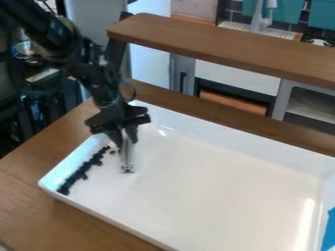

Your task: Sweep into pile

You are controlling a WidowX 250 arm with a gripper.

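A large white rectangular tray with raised walls lies on the brown wooden worktop. The black two-finger gripper hangs inside the tray, near its short wall at the view's left, with its fingers closed on a narrow silvery tool that points down to the tray's floor. Small dark pieces lie in a ragged line along that same wall, between it and the tool. A brown wooden shelf stands raised behind the tray.
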